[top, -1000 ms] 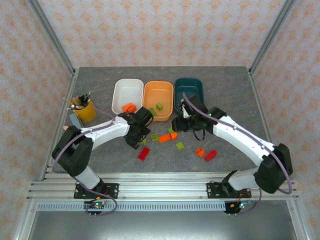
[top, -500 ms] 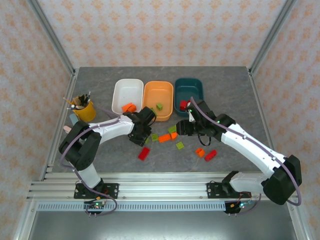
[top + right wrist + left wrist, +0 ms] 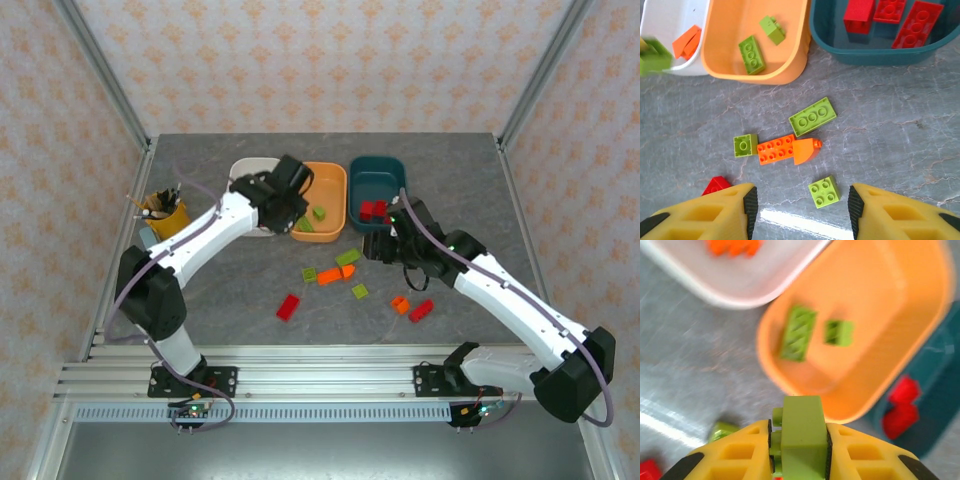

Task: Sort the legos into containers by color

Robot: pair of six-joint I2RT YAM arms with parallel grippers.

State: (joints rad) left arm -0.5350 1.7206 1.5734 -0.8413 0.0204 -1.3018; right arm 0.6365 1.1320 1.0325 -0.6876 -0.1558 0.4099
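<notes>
Your left gripper (image 3: 799, 442) was clamped on a lime green brick (image 3: 801, 422) at the near rim of the orange tub (image 3: 920, 325). In the top view its arm covered much of the white tub (image 3: 243, 172). Your right gripper (image 3: 802, 202) stood open and empty over loose legos on the table: three green bricks (image 3: 812, 116), two orange pieces (image 3: 776, 149) touching, and one red brick (image 3: 716, 185) half behind its finger. The orange tub held two green. The teal tub (image 3: 880, 54) held three red, cut off at the frame's top. A yellow cup of pens (image 3: 170, 220) stood well apart on the left.
</notes>
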